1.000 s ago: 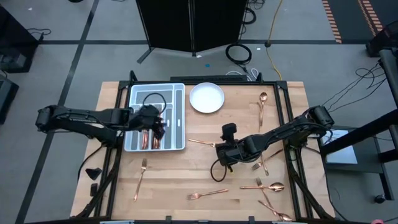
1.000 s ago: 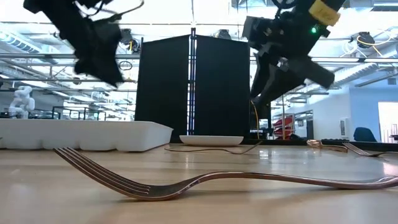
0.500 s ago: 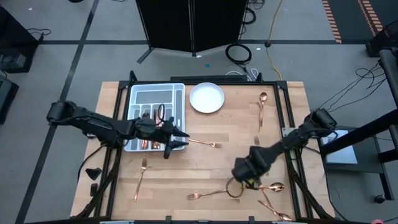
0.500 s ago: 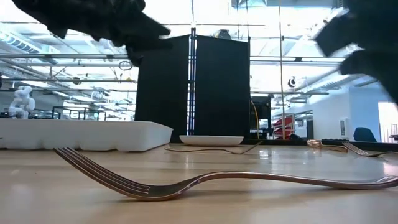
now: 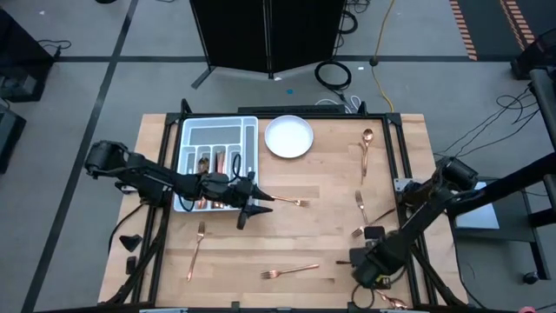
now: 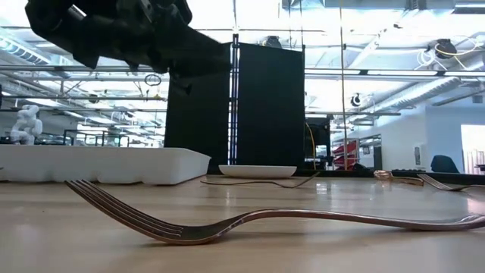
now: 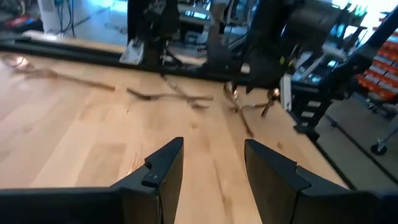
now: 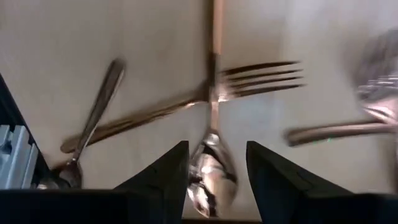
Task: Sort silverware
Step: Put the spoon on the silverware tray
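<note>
My right end effector (image 8: 211, 163), open and empty, hangs over a spoon (image 8: 212, 171) crossing a fork (image 8: 186, 102) on the counter (image 5: 330, 187); I should pinch the spoon alone; left end effector (image 7: 211, 163) open, empty.

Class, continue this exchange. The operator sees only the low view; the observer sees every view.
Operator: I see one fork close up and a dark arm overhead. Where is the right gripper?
Observer: From above, the right gripper is low over the table, near its front right corner, outside your picture.
Operator: Is it holding anything?
Observer: No. Its wrist view shows its fingers open, with a spoon lying on the wood between them.
Operator: And the arm overhead?
Observer: That is the left gripper, open and empty, beside the grey tray and close to a fork.
</note>
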Controlling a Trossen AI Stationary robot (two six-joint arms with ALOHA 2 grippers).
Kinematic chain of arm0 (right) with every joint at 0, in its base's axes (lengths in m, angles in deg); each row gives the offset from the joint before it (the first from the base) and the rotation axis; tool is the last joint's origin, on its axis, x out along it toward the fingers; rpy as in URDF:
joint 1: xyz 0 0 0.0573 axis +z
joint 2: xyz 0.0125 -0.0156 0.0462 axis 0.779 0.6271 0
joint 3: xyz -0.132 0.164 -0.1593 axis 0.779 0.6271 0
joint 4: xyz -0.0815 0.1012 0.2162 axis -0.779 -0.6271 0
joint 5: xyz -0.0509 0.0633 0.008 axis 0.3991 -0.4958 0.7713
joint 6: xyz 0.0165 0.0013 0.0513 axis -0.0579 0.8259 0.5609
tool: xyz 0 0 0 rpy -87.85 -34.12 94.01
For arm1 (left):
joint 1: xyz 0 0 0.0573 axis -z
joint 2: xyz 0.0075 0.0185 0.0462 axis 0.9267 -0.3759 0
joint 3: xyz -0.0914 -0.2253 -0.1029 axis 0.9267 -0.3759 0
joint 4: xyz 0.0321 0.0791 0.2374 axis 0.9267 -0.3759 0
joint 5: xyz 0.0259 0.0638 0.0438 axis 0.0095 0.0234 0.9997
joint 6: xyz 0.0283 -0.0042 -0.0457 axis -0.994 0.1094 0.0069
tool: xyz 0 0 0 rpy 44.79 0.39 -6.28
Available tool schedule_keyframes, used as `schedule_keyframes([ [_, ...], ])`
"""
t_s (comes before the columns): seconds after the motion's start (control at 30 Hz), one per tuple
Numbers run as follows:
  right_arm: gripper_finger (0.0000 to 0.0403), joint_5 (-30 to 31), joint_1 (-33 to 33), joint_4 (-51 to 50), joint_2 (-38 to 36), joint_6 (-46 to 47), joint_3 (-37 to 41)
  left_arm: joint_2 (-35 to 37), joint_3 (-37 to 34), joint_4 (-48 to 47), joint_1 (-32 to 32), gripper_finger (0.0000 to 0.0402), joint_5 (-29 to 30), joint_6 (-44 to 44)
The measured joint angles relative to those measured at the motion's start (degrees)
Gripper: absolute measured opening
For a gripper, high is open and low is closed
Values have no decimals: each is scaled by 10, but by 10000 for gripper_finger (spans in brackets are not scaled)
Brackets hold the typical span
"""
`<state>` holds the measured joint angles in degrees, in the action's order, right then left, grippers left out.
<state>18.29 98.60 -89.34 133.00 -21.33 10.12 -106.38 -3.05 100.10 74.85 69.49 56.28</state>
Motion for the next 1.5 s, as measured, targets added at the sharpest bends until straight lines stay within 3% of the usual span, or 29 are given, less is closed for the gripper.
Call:
schedule_keyframes([
  [0.47,146,25,26,127,-2,39,96,-7,0,35,8,164,0,16],
  [0.57,121,25,26,142,-3,41,107,-7,0,36,8,164,0,16],
  [0.77,13,18,26,151,-2,49,107,-7,0,38,8,164,2,16],
  [1.03,4,38,26,68,3,50,70,-7,0,39,8,164,3,17],
  [1.13,2,66,26,10,3,38,35,-7,0,39,5,164,3,64],
  [1.3,1,118,15,-85,2,-19,-36,-7,10,38,-16,164,1,252],
  [1.5,1,226,-37,-90,1,-215,-122,-7,62,-7,-38,164,-54,356],
])
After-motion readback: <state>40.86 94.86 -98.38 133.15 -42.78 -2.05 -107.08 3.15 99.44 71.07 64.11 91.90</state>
